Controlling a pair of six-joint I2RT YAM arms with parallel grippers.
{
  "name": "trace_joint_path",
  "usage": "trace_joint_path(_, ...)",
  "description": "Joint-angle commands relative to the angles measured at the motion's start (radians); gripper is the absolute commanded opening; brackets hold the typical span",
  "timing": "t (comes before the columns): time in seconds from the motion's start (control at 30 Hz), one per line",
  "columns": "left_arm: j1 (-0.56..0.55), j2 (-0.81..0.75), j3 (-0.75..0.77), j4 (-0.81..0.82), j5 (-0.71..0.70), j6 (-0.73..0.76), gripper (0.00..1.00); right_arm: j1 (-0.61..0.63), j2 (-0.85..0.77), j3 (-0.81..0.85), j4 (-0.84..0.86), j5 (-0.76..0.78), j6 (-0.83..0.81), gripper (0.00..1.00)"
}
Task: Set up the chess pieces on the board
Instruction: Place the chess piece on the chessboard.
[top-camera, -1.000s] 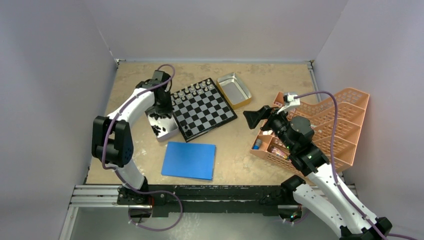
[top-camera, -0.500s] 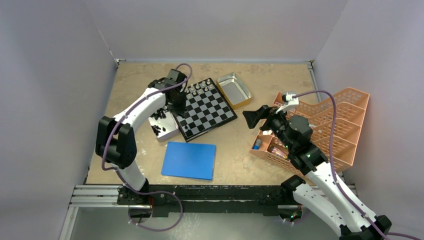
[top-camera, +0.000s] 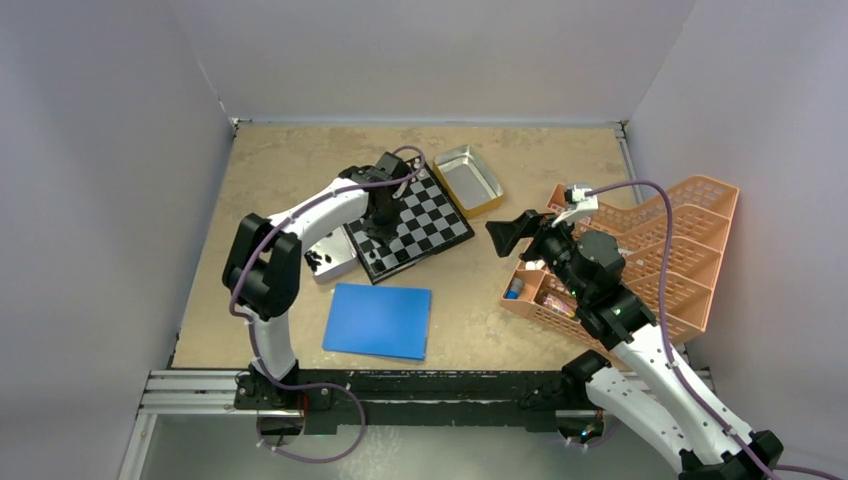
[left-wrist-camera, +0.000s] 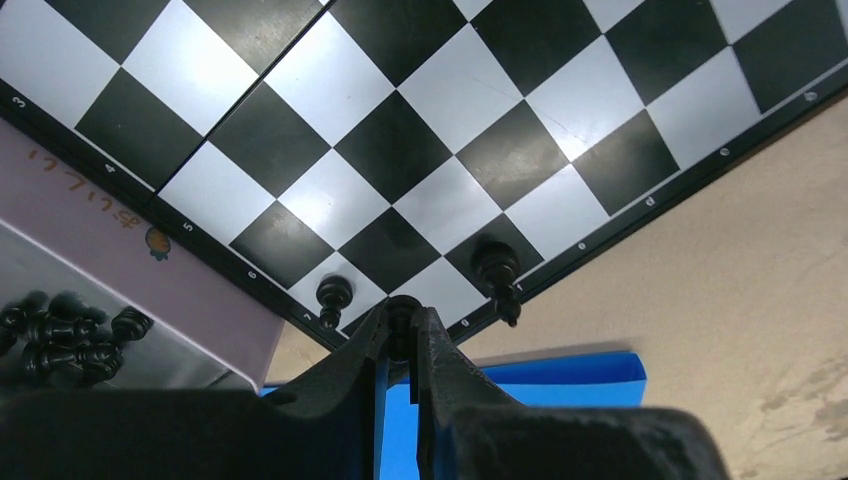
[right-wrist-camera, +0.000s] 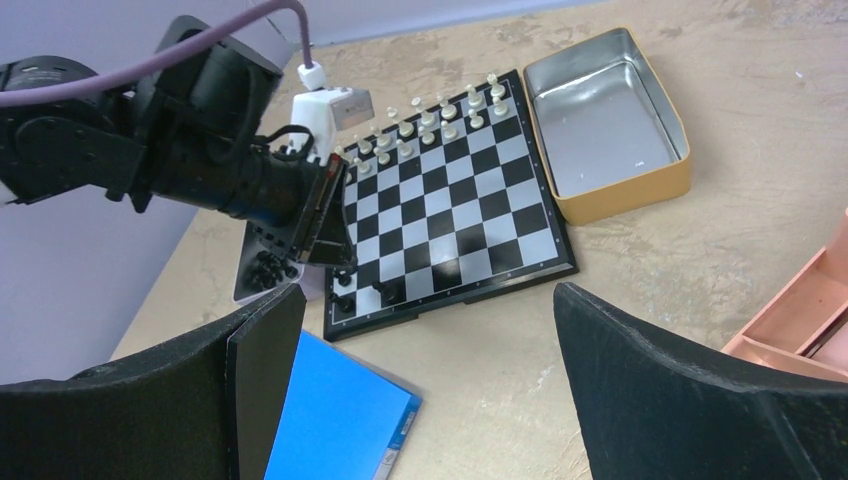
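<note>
left arm (top-camera: 310, 210) and right arm (top-camera: 660, 365): white links, black joints, purple cable (top-camera: 640, 185) along each. left gripper (left-wrist-camera: 400, 340), right gripper (right-wrist-camera: 428, 310) matte black.

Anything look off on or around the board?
Nothing broken or spilled. The board sits skewed to the table edges, the black pieces on it stand upright, the rest lie heaped in the metal tray.

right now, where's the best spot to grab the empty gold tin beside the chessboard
Pinch the tin by the short wall facing the right gripper, from above, one finger inside, one outside. It sits open side up and empty, so the inside is free, and its thin upright walls suit a pinch; the whole body looks too wide to span.
</note>
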Motion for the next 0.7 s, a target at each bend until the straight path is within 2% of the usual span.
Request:
trace_joint_path(0.0, -0.006, 0.034, 0.048, -0.013, -0.048, -0.001, 0.09, -0.002, -0.008, 0.023, 0.031, 0.022, -0.015, 0.96)
trace_joint_path(0.67, -0.009, 0.096, 0.046, 0.022, -0.063, 0.008, 0.1, -0.003, -0.015, 0.021, 0.028, 0.032, -0.015, 0.96)
